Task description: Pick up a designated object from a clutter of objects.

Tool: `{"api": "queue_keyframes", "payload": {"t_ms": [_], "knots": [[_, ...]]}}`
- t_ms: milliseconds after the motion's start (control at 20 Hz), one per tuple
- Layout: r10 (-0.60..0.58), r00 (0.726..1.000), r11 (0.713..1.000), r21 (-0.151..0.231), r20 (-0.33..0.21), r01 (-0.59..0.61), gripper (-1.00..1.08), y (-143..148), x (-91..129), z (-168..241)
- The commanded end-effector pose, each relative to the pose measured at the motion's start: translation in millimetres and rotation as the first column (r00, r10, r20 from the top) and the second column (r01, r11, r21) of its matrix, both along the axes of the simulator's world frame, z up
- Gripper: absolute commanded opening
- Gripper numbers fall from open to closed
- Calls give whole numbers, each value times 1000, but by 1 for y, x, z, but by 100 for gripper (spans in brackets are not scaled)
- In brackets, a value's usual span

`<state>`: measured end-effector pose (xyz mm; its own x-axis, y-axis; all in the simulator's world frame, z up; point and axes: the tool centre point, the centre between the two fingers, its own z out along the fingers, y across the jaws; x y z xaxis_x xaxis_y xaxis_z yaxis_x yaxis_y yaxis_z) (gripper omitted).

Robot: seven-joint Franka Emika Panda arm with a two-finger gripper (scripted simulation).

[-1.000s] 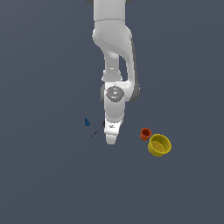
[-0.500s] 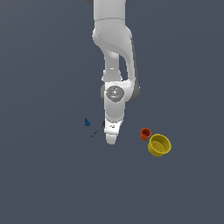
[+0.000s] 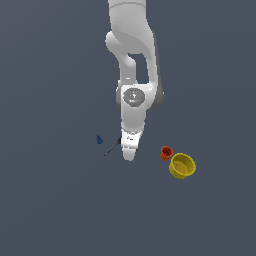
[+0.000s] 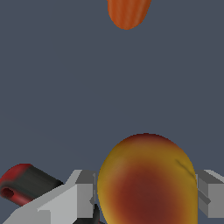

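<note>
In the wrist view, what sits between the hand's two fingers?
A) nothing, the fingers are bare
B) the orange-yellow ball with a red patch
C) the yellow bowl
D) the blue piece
B: the wrist view shows the orange-yellow ball filling the gap of the hand, a grey finger on either side of it; whether they press it cannot be told.

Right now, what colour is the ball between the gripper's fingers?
Orange-yellow with a red patch; the ball shows best in the wrist view.

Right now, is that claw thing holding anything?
End effector: its fingers sit on both sides of the orange-yellow ball; whether they grip it cannot be told.
</note>
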<state>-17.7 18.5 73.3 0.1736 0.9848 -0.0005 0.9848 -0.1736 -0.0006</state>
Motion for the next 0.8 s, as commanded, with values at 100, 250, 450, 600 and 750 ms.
{"api": "queue_keyframes", "payload": {"t_ms": [100,250,450,600,750], "knots": [[1,1000,1000,0,2,-1,-100,7,-2,34],[1,1000,1000,0,2,-1,-100,12,-4,62],[1,1000,1000,0,1,-1,-100,21,-7,105],[1,1000,1000,0,1,-1,-100,28,-9,137],[1,1000,1000,0,1,-1,-100,34,-10,168]]}}
